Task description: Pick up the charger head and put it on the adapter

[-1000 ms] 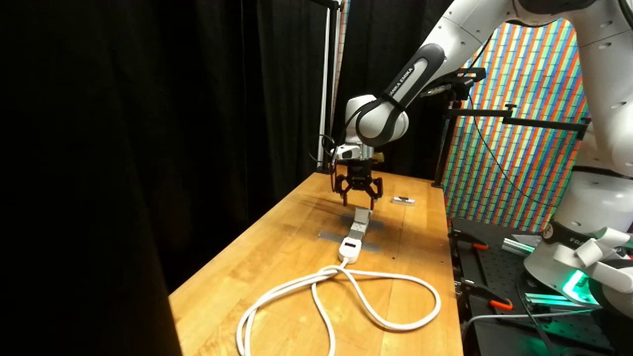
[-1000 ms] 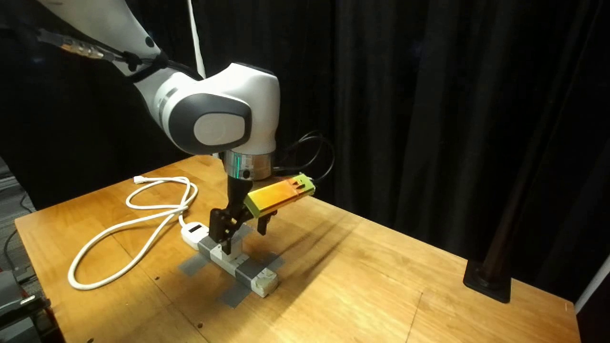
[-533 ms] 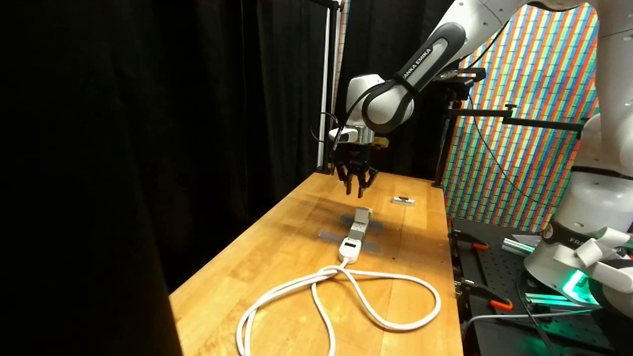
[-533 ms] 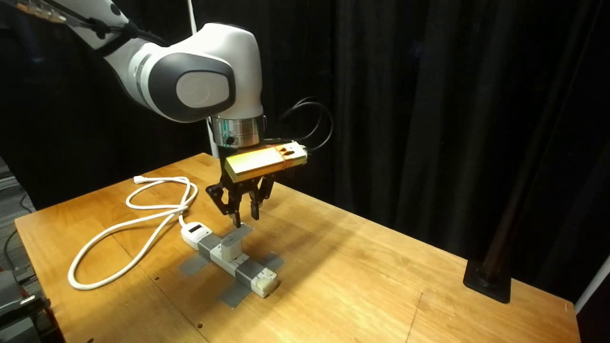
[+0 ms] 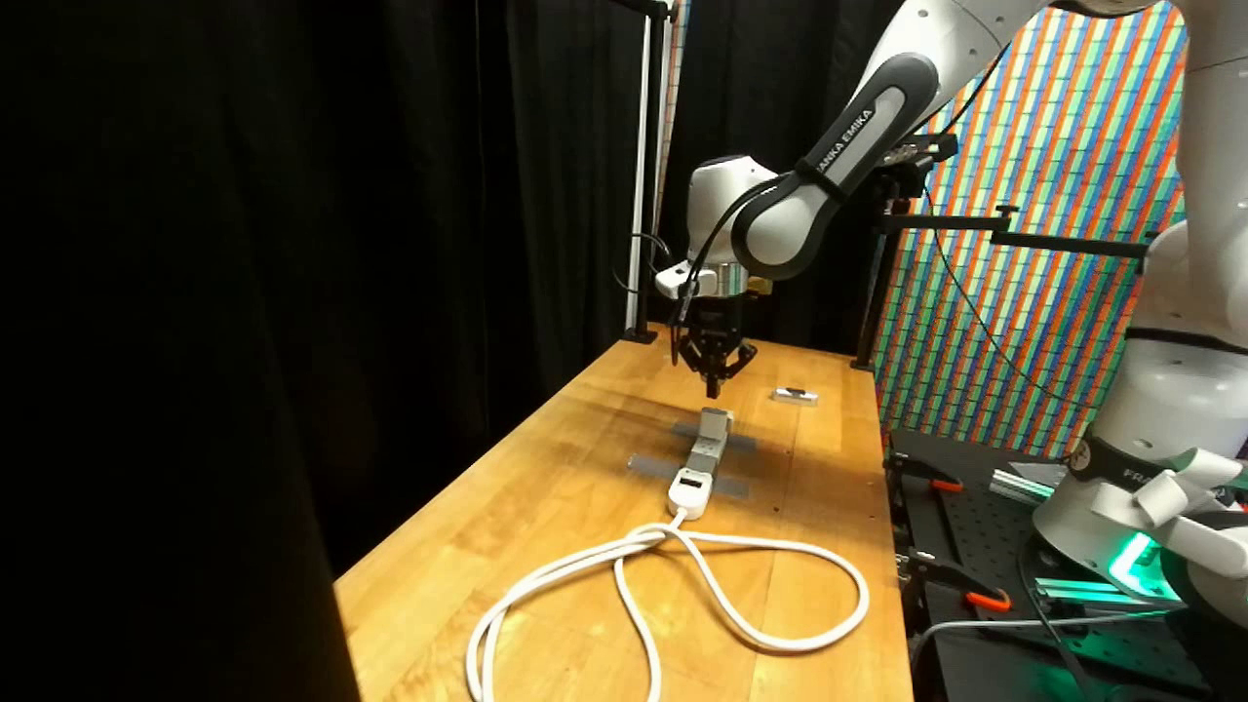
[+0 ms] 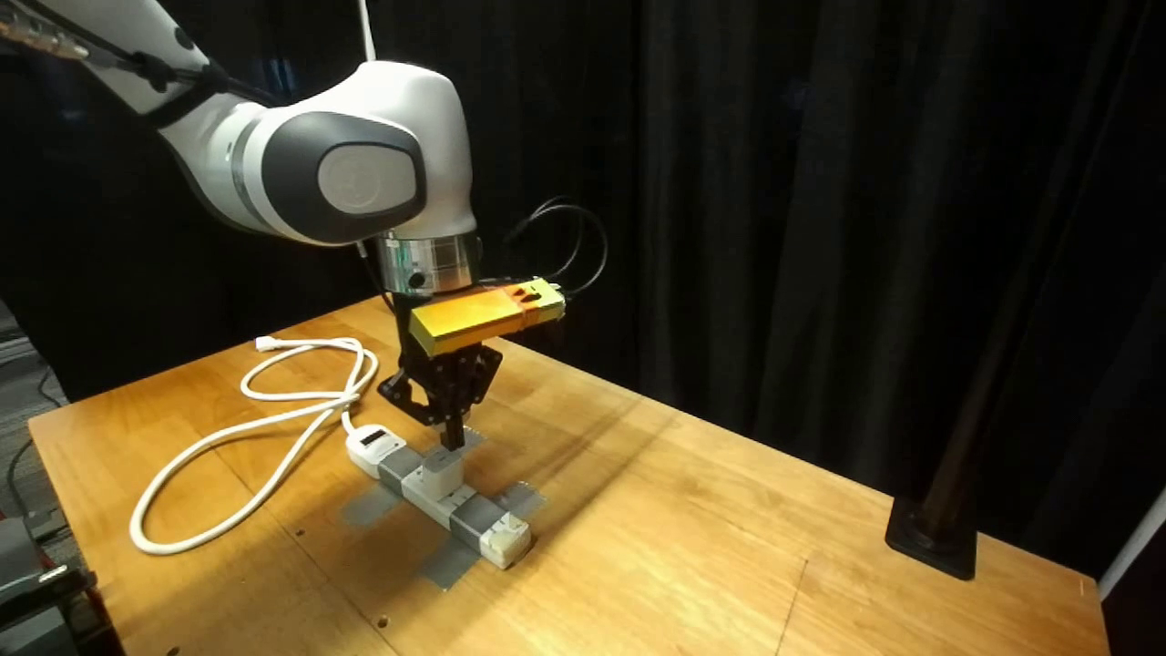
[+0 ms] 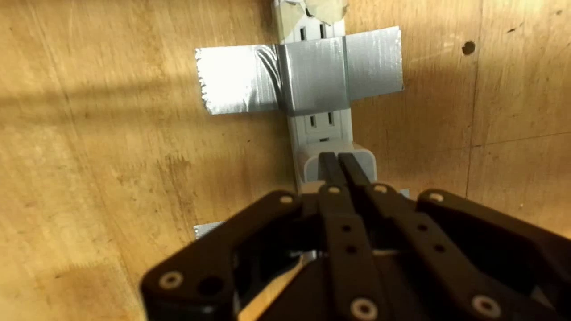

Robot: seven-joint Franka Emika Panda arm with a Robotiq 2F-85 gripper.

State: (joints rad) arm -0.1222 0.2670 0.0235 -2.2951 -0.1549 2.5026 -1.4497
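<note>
Gripper [image 6: 453,442] now closed, chgr [image 6: 443,476] (wht, boxy)

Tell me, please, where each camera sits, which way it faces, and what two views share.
Wrist view: above the fingers, facing down at the charger on the strip; the fingers fill its lower part.
In an exterior view: behind the cord, looking over it along the strip; arm, fingers and base show.
In an exterior view: nearer the strip's cordless end, looking down across the table toward the curtain; arm and fingers show, no base.
Cord, strip, charger and fingers show in both exterior views.
</note>
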